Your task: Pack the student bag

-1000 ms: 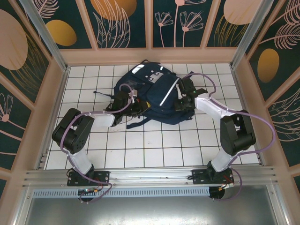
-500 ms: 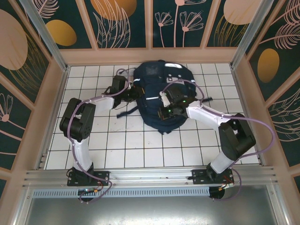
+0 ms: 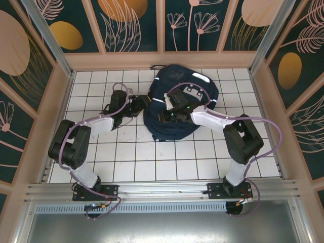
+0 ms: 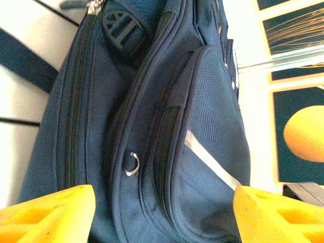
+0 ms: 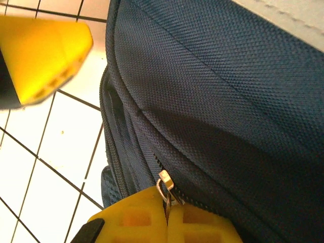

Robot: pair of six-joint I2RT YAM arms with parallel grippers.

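Observation:
The student bag (image 3: 179, 96), navy with white reflective stripes, lies at the back middle of the tiled table. My left gripper (image 3: 137, 105) is at its left side, open. In the left wrist view the yellow fingers (image 4: 48, 212) stand wide apart in front of the bag's side panel (image 4: 202, 152), near a small metal ring (image 4: 131, 164). My right gripper (image 3: 169, 115) reaches over the bag's front. In the right wrist view the right gripper (image 5: 168, 215) is shut on a metal zipper pull (image 5: 166, 183) at the bag's zipper seam.
The white tiled table (image 3: 152, 162) is walled by peach panels (image 3: 162, 59) at the back and both sides. A dark strap (image 4: 25, 61) of the bag lies on the tiles. A yellow finger (image 5: 43, 55) of the other gripper shows at the upper left of the right wrist view.
The left gripper has opened and let go of the bag. The bag has turned and shifted a little to the right. The right gripper has moved left across the bag, staying shut.

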